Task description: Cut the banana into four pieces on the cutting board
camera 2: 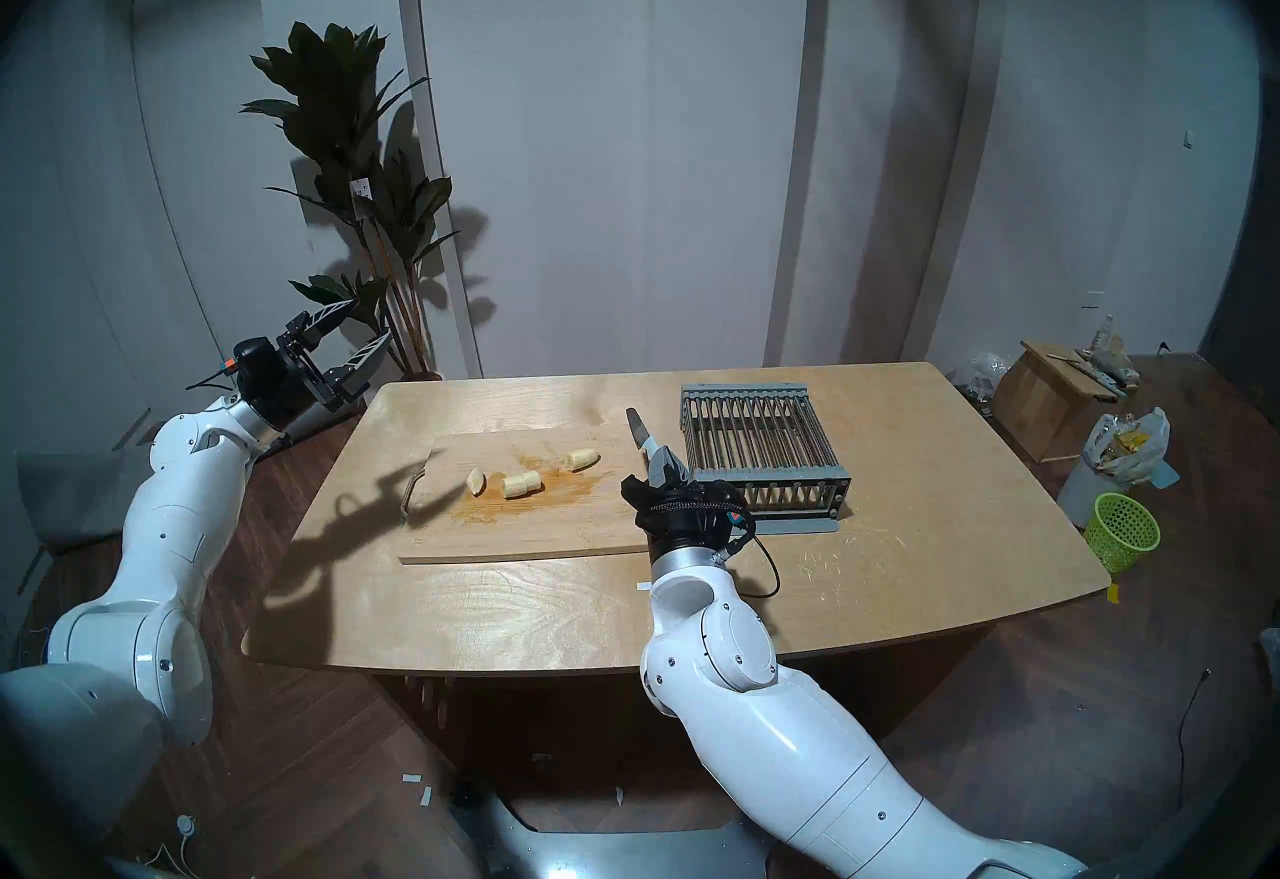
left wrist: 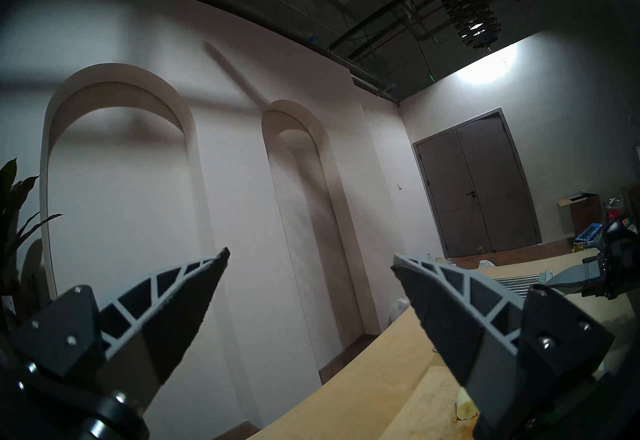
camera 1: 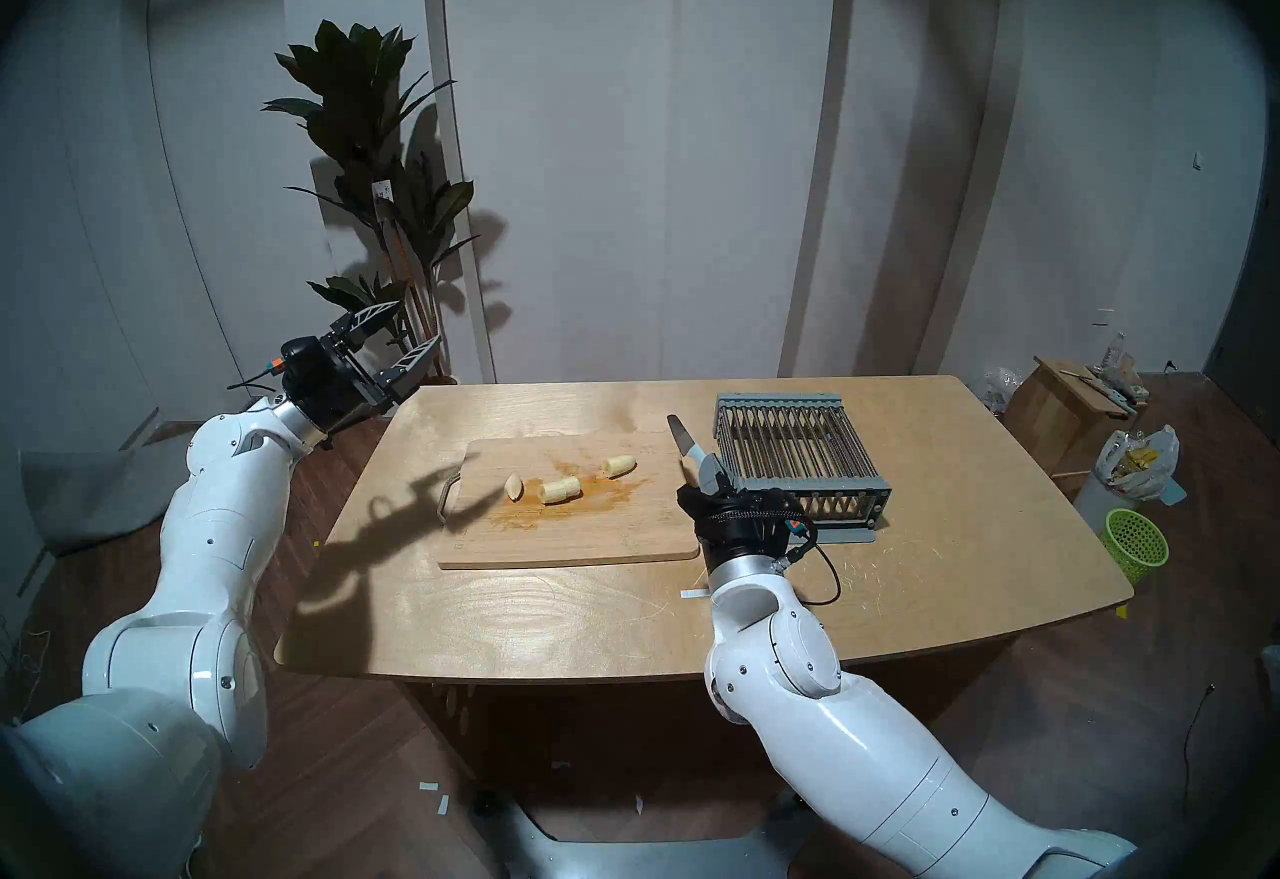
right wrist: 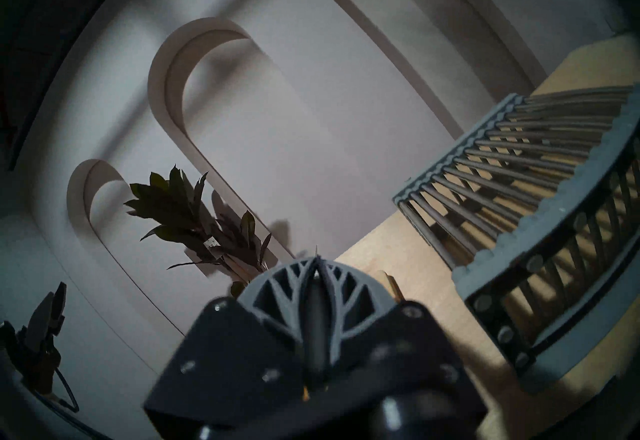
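The banana lies cut on the cutting board (camera 1: 589,538) as three pale chunks in a row: a left one (camera 1: 512,487), a middle one (camera 1: 560,491) and a right one (camera 1: 618,465), amid brownish smears. At the board's right edge my right gripper (camera 1: 708,472) is shut on a knife (camera 1: 677,435), whose blade points up and away. In the right wrist view the fingers (right wrist: 346,286) clamp the handle (right wrist: 315,307). My left gripper (camera 1: 418,323) hangs open and empty, off the table's far left corner, well clear of the board. One chunk (left wrist: 465,408) shows by its right finger.
A grey barred rack (camera 1: 796,451) stands just right of the right gripper. The board's metal loop handle (camera 1: 449,496) points left. A potted plant (camera 1: 374,178) stands behind the left gripper. A green basket (camera 1: 1136,535), a bag and a cardboard box (camera 1: 1053,413) sit on the floor at right.
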